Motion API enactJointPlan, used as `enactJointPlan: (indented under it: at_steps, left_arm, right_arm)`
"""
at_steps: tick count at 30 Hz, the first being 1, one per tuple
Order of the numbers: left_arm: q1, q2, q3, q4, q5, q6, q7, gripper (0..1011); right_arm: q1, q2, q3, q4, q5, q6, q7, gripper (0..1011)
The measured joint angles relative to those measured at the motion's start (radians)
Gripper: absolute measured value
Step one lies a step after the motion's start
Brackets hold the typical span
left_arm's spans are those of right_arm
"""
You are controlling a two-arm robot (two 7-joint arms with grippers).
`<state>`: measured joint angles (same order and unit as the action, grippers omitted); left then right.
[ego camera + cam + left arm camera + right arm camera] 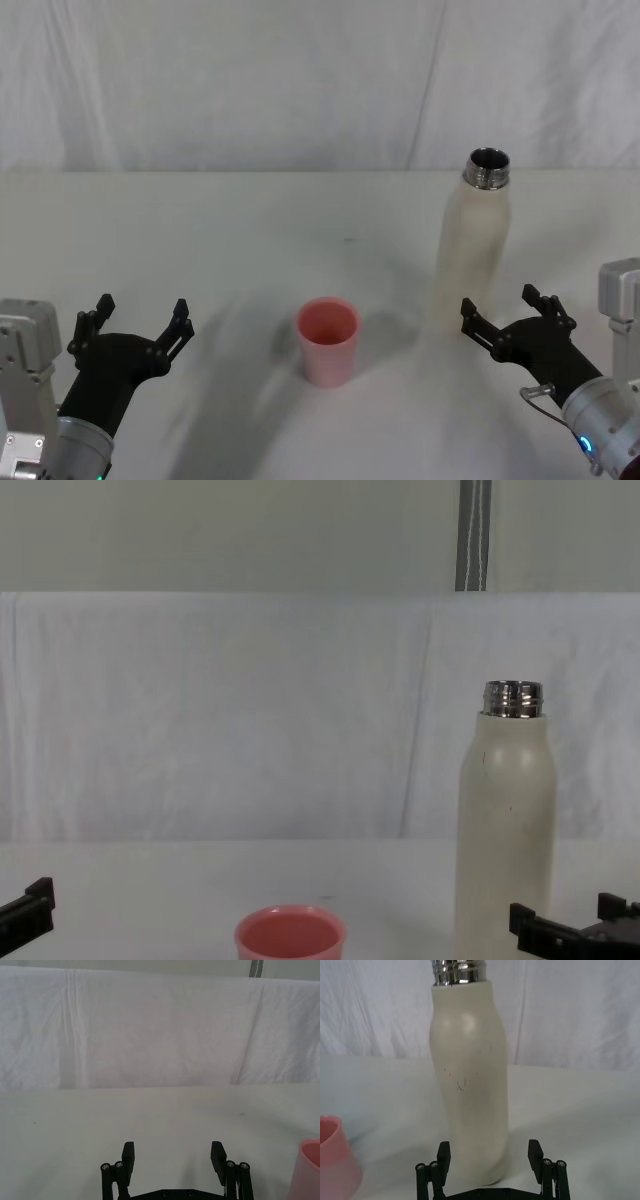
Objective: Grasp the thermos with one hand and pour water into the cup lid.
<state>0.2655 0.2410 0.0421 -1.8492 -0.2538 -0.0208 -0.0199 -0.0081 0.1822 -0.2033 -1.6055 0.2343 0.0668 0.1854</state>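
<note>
Task is sitting at its start, as far as the views show: nothing is being gripped and nothing is being poured. The thermos (476, 245) is standing upright on the counter (250, 230), right of centre, its steel neck uncapped; the cup lid (328, 340) is standing upright nearer the robot and to the thermos's left, apart from it; whether any water is lying in it cannot be told. The right pincer (507, 312) is hovering just in front of the thermos's lower body with its jaws spread wide; in the right wrist view the bottle is sitting between the two fingertips (443, 1152) but beyond them, not touched. The left pincer (141, 319) is idling low at the left, jaws likewise spread, holding nothing, well apart from the cup lid. Remaining, by my judgement: advancing the right pincer around the bottle, closing, lifting, carrying over the cup lid, tilting to pour.
</note>
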Motion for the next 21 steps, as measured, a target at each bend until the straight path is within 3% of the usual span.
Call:
enactJointPlan:
  at_steps: [10, 21]
  left_arm:
    - [0.0, 0.0, 0.0, 0.0, 0.0, 0.0, 0.0, 1001]
    - [0.0, 0.0, 0.0, 0.0, 0.0, 0.0, 0.0, 1001]
  right_arm:
    - [-0.039, -0.001, 0.017, -0.061, -0.001, -0.026, -0.019, 1001]
    - [-0.058, -0.011, 0.016, -0.093, -0.037, -0.059, -0.036, 1001]
